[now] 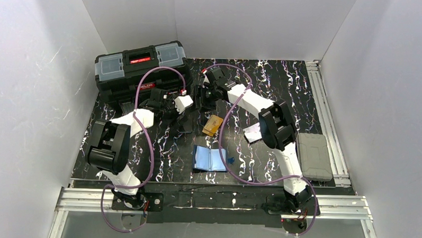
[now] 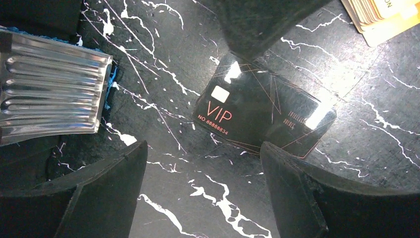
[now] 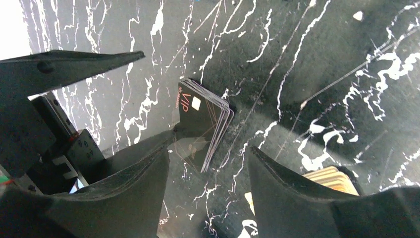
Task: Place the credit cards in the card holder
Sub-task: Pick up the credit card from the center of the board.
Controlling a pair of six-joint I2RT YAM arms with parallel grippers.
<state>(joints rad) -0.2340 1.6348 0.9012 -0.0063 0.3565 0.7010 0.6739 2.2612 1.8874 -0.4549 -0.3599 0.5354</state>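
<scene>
Left gripper (image 2: 203,148): jaws spread wide, empty, low over a glossy black plastic VIP card stack (image 2: 262,116) mid-table. Right gripper (image 3: 209,148): also spread and empty, at that stack's far side. Navy folding card holder (image 1: 210,158) lies open nearer the bases. Orange-yellow plastic cards (image 1: 213,124) sit just right, whitish-grey card (image 1: 252,133) further right. Risk: both grippers crowd one slick flat stack, so the fingers may collide or the cards fan out.

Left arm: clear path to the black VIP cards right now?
Probably yes. The left gripper is open just short of the black VIP cards, bare table between. One caveat: a dark shape, likely the right gripper, sits at their far edge.
</scene>
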